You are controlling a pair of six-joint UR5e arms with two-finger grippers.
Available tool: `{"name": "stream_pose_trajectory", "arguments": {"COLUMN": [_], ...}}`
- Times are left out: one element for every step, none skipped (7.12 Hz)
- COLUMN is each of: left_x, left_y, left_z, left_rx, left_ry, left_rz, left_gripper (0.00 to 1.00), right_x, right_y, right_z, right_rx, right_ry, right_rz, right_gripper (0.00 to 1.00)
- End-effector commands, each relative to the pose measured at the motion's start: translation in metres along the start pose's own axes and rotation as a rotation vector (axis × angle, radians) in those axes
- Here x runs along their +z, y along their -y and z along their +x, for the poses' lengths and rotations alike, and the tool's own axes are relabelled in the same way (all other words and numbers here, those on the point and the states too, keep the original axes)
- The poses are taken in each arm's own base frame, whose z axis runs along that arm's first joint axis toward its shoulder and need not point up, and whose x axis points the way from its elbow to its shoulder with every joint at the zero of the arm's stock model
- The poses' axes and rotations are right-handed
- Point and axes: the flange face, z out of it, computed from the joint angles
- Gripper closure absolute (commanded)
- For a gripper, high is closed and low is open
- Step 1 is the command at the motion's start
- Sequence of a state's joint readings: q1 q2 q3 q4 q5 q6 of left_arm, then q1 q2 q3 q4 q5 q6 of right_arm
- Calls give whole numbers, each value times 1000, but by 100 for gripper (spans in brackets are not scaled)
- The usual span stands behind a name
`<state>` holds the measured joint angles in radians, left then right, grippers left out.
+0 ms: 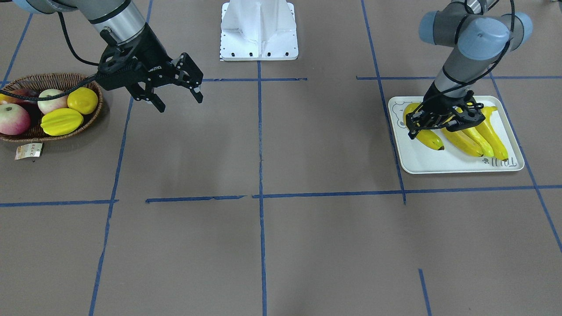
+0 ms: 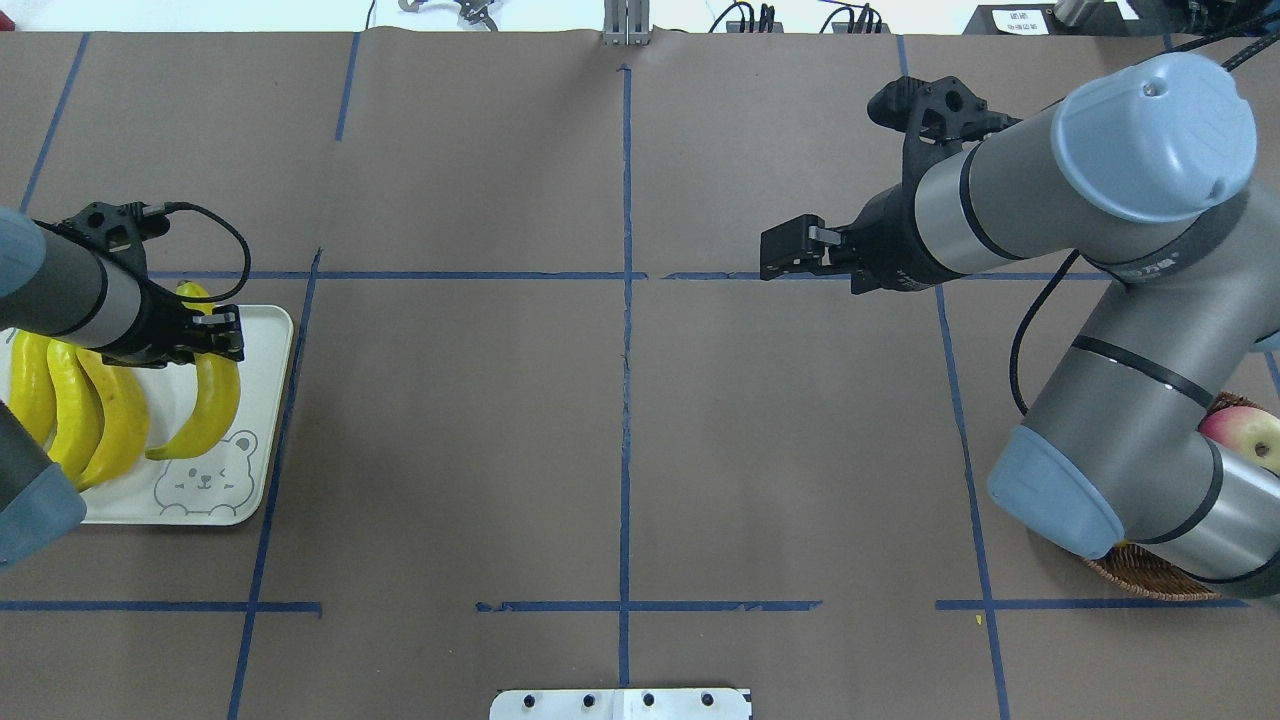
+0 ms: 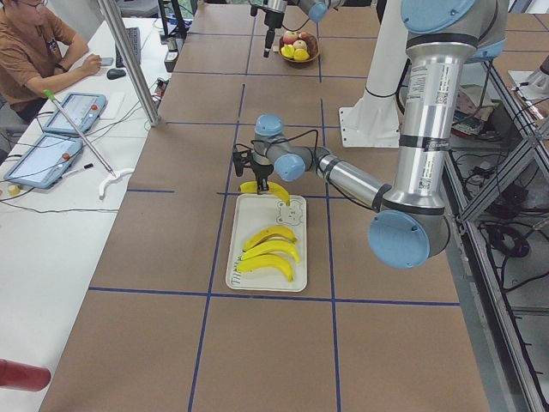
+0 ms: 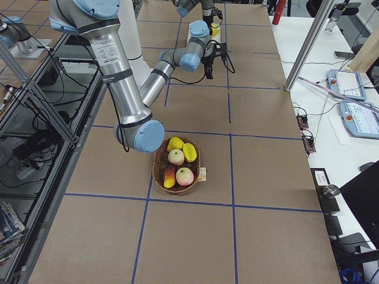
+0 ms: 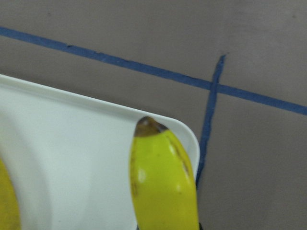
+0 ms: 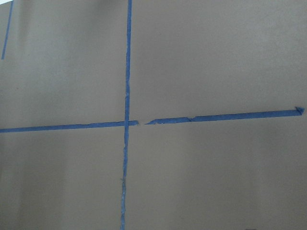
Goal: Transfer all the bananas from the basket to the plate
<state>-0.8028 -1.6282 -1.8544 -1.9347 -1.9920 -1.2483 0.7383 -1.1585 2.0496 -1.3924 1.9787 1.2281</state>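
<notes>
Three yellow bananas (image 1: 478, 136) lie side by side on the pale rectangular plate (image 1: 439, 164) with the bear print (image 2: 205, 480). My left gripper (image 1: 434, 129) is shut on a fourth banana (image 2: 215, 400) and holds it just above the plate's inner end. The banana's dark tip shows in the left wrist view (image 5: 163, 187) over the plate's corner (image 5: 72, 158). The wicker basket (image 1: 94, 118) holds no bananas. My right gripper (image 1: 179, 102) is open and empty, in the air beside the basket toward the table's middle.
The basket holds apples (image 1: 13, 119), a starfruit (image 1: 61, 121) and a round yellow fruit (image 1: 82, 100); its paper tag (image 1: 28, 150) lies in front. The white robot base (image 1: 259, 30) stands at the table's middle edge. An operator (image 3: 34, 51) sits at a side desk.
</notes>
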Motion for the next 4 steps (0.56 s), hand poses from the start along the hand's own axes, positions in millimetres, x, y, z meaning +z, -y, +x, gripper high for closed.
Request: {"name": "stream_pose_trajectory", "arguments": {"left_x": [18,26,24,17], "left_y": [-2,-3,-3,-4], "left_z": [-26,-34,-33,-30], "left_rx": [-17,-24,-23,-17], "left_ry": [52,73,69,55], "left_rz": [-17,-21,-17,-15], "left_gripper": [96,48,0,0], "right_x": [1,1,-1,-6], "right_y": [3,3,8,19], "right_z": [5,6,10,20], "right_rx": [8,14,20,40], "right_ry": [-18,-30,-39,-77], "right_rz": [3,1,9,20], "right_gripper": [0,0,0,0]}}
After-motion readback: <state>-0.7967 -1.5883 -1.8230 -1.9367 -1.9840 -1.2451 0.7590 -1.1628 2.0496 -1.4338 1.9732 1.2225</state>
